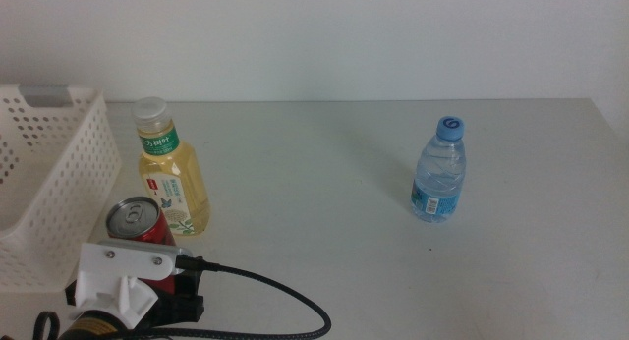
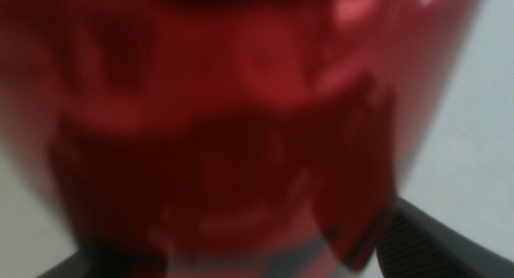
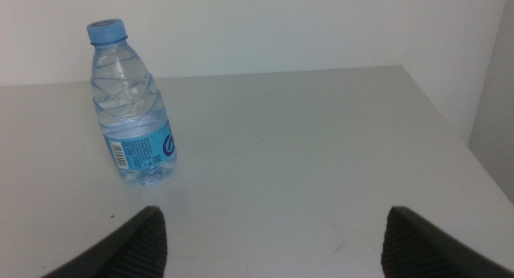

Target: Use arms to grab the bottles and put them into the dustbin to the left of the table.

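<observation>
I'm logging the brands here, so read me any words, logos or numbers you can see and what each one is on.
Tea bottle: green label with white characters, too small to read.
Water bottle: blue label with a barcode and a dark blue swirl logo; no legible words.
Water bottle cap: a round mark, unreadable.
Can: no text visible; in the left wrist view it is a red blur.

can [image 1: 139, 225]: red, silver top
tea bottle [image 1: 173, 175]: yellowish, white cap, green label
water bottle [image 1: 439, 173]: clear, blue cap and label
basket [image 1: 44, 173]: white, rows of round holes, grey handle slot
table [image 1: 324, 202]: plain light grey
</observation>
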